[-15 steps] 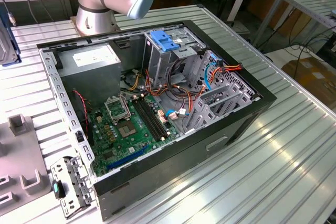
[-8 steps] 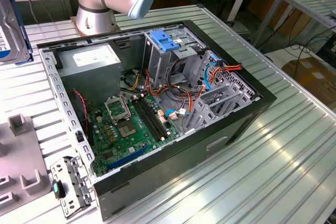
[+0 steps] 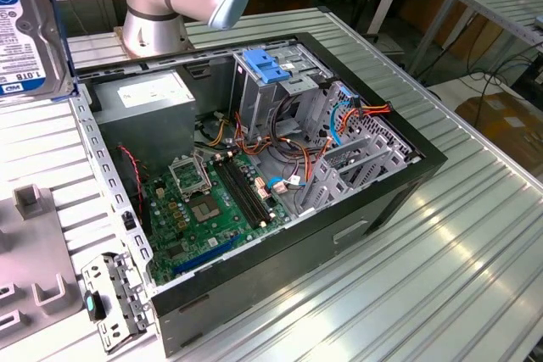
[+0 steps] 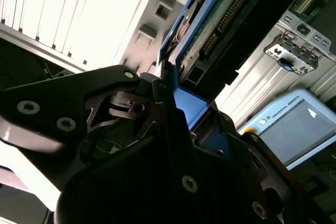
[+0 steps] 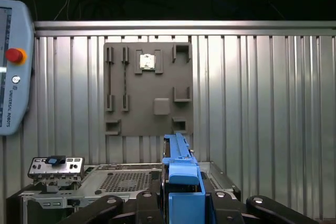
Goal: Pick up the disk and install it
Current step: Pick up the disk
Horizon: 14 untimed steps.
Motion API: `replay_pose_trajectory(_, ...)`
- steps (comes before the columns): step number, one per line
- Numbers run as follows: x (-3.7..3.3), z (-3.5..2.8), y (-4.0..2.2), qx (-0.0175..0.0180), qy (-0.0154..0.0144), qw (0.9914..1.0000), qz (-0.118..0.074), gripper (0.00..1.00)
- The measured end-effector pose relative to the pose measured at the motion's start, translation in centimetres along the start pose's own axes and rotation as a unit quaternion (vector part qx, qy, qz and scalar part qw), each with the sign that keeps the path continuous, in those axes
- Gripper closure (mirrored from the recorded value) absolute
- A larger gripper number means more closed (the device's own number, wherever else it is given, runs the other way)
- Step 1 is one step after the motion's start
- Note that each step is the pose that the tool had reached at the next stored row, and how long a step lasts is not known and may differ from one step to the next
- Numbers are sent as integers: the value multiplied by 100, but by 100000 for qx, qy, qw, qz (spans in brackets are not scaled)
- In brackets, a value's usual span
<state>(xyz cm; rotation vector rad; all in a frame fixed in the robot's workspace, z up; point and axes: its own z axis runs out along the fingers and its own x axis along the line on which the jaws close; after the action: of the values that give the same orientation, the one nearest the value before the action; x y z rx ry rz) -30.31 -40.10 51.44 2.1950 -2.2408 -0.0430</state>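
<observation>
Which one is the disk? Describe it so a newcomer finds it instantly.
Start at the open computer case on the ribbed metal table. Beyond its corner, at the exterior view's left edge, the disk is held up in the jaws. Unlike the grey power supply, it has a blue-banded white label and blue side rails.

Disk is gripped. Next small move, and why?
Probably carry it sideways toward the drive cage in the open case. The gripper is shut on the disk, held upright at the exterior view's far left, outside the case and well apart from the cage.
</observation>
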Motion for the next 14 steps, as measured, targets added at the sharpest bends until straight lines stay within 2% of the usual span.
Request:
replay_pose_trajectory(2, 4, -3, -118, -7, 0, 100000, -2, 63)
replay_pose_trajectory(4, 5, -5, -203, -13, 0, 100000, 1, 63)
replay_pose_trajectory(11, 9, -8, -385, -19, -5, 100000, 1, 63)
replay_pose_trajectory(14, 11, -11, -484, -29, 1, 100000, -4, 63)
